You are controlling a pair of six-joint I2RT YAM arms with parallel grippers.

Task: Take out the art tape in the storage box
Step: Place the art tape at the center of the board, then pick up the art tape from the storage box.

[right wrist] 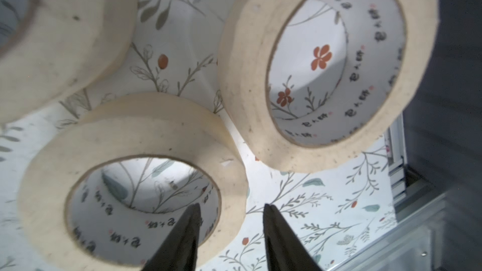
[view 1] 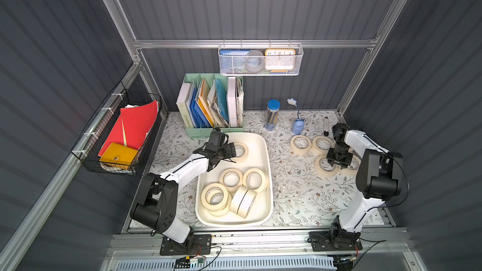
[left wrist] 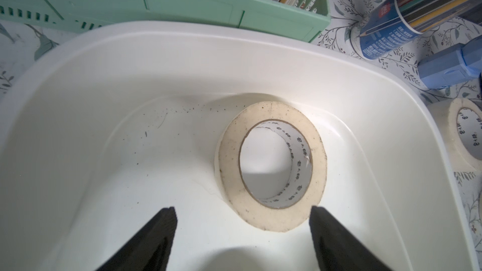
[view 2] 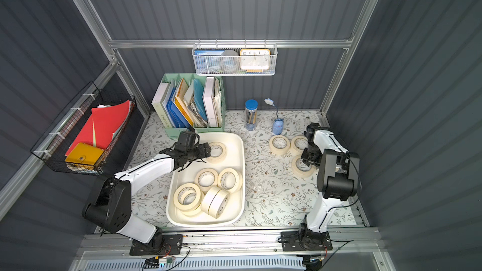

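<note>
The cream-white storage box [view 1: 268,168] [view 2: 242,168] [left wrist: 182,37] sits mid-table. One art tape roll [view 1: 241,151] [view 2: 217,151] [left wrist: 271,165] lies flat at its far end, and several more rolls [view 1: 234,191] are piled toward the front. My left gripper [view 1: 232,152] [view 2: 208,151] [left wrist: 242,209] hangs open just short of the far roll, holding nothing. On the table to the right lie several more rolls [view 1: 300,144]. My right gripper [view 1: 337,162] [view 2: 309,161] [right wrist: 230,205] is open astride the wall of one roll [view 1: 324,166] [right wrist: 130,136], one finger inside its hole and one outside.
A mint-green file holder [view 1: 208,129] stands right behind the box. A blue-capped pencil tube [view 1: 272,114], a small blue device [view 1: 298,126] and a pen [view 1: 326,126] stand at the back right. A white mesh basket [view 1: 260,59] hangs on the rear rail, a black wire basket [view 1: 117,131] on the left wall.
</note>
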